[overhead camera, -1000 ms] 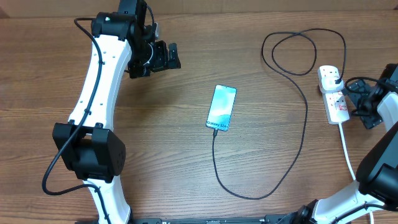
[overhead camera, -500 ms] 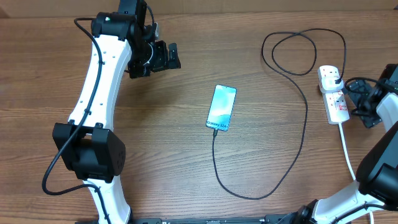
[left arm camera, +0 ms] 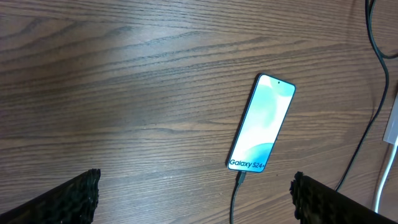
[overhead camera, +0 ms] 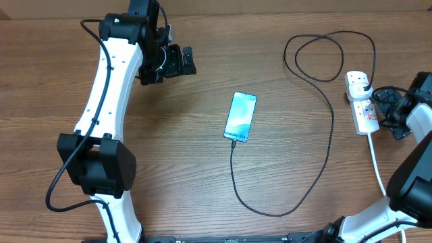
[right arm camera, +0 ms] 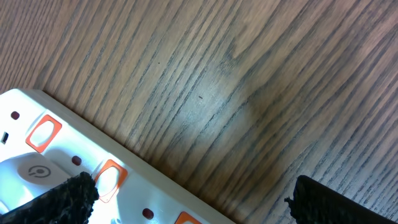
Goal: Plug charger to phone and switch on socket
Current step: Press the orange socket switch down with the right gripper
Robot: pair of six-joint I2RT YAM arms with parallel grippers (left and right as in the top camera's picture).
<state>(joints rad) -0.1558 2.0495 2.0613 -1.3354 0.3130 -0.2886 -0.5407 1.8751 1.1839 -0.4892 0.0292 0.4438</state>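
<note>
From overhead, the phone (overhead camera: 241,117) is lying at the table's centre, with the charger (overhead camera: 332,131) looping from its near end to the socket (overhead camera: 362,102) at the right edge. The left gripper (overhead camera: 187,61) is hovering toward the far-left corner. The right gripper (overhead camera: 383,108) is sitting just beside the socket.

In the left wrist view, the fingertips (left arm camera: 69,196) are standing wide apart, holding nothing.

In the right wrist view, the fingertips (right arm camera: 65,198) are likewise spreading wide and gripping nothing, one of them over the socket.

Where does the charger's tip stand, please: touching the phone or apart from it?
Touching. The left wrist view shows the tip of the charger meeting the bottom edge of the phone, just under the Galaxy S24 text, with no gap.
</note>
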